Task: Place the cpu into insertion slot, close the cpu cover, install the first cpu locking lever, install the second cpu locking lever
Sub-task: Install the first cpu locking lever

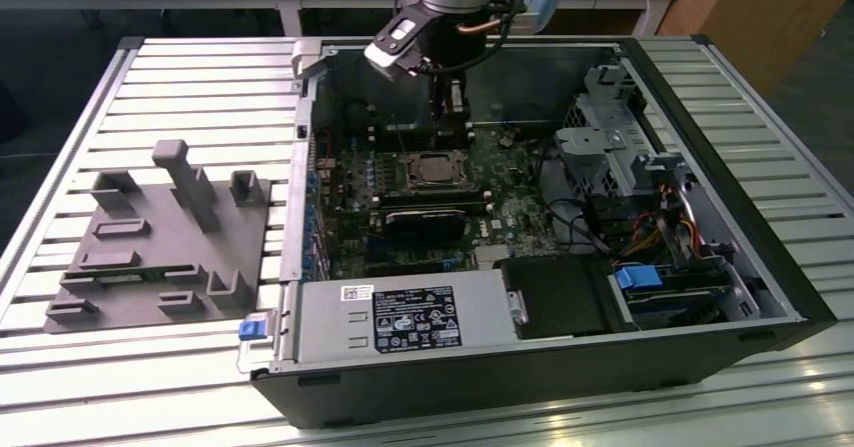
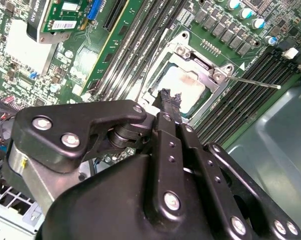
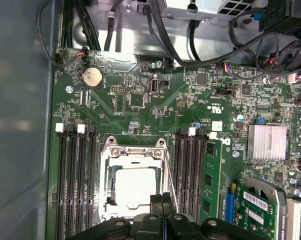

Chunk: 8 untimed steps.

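— Where is the gripper (image 2: 166,95)?
— Down inside the computer case (image 1: 534,377). Its jaws are pressed together with nothing seen between them, and the tips hang over one edge of the cpu cover (image 3: 134,149) (whether they touch it, I can't tell).
— And the cpu (image 3: 135,187)?
— Seated in the insertion slot (image 3: 106,202), just ahead of the jaw tips. Its pale top shows through the cover's cut-out, and the cover lies flat over it.
— Any lever?
— A thin locking lever (image 2: 250,81) sticks out from a socket corner, beyond the tips and apart from them, above the long memory slots (image 3: 75,180). Latched or not, I can't tell
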Each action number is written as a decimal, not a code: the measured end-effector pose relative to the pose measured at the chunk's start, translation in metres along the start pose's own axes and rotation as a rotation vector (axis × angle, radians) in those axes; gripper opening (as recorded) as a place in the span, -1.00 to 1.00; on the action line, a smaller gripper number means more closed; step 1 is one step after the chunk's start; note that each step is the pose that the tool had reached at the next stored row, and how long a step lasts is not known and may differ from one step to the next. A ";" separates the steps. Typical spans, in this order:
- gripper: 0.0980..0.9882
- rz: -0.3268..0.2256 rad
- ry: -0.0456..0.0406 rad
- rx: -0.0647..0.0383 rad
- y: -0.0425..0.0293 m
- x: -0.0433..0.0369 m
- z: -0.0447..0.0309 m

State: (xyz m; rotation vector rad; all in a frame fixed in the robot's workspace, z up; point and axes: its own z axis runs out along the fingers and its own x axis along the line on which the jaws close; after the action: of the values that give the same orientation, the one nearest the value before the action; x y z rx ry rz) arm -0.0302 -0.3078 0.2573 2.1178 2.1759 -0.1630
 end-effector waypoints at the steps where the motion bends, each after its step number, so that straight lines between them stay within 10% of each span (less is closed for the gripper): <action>1: -0.98 0.000 0.0000 0.000 0.0000 -0.0002 -0.0010; 8: -0.98 -0.076 0.0025 -0.011 0.0000 -0.0002 -0.0014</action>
State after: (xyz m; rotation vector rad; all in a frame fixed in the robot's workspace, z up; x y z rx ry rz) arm -0.0302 -0.3077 0.2587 2.0317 2.2547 -0.1539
